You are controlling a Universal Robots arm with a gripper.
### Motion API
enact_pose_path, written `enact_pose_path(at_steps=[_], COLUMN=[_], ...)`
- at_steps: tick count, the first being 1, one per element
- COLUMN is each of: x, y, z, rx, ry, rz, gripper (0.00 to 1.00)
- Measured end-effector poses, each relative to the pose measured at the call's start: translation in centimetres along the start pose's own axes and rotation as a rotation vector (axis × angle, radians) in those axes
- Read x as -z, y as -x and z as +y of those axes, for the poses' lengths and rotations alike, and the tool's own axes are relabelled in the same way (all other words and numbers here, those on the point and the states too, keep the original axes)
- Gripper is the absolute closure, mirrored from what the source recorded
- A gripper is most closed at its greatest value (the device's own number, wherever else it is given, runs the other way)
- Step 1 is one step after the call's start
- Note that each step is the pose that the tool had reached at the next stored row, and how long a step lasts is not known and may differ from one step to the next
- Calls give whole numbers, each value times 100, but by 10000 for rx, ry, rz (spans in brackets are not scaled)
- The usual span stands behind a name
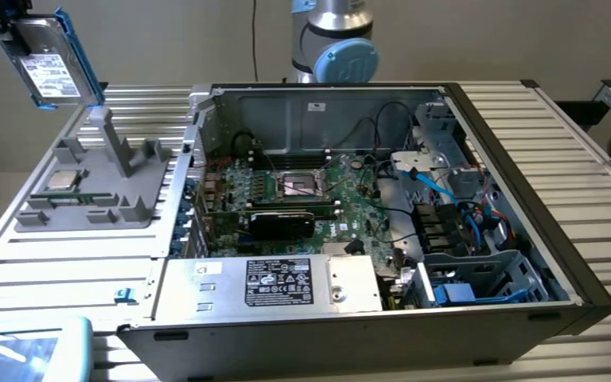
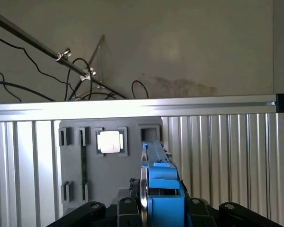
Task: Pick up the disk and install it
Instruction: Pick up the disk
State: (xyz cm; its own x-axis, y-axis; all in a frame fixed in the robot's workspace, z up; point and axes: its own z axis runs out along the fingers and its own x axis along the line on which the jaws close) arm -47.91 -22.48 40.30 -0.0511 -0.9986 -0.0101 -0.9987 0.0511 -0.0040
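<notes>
The disk, a grey metal drive with a white label and a blue carrier frame, hangs in the air at the exterior view's upper left. It is tilted on edge above the grey fixture's upright post. My gripper is shut on its upper end. The wrist view looks down along the disk's blue carrier, which is clamped between the black fingers. Beyond the carrier lies the grey fixture.
An open computer case fills the middle and right of the slatted table, with a motherboard, a silver power supply and a blue-trimmed drive bay. A small silver chip sits in the fixture. The arm's base stands behind the case.
</notes>
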Motion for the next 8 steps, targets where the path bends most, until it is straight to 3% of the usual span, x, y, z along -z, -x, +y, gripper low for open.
enact_pose_path(at_steps=[8], x=[247], y=[11], z=[-170], rx=[0], ry=[-17], rz=[0], gripper=[63])
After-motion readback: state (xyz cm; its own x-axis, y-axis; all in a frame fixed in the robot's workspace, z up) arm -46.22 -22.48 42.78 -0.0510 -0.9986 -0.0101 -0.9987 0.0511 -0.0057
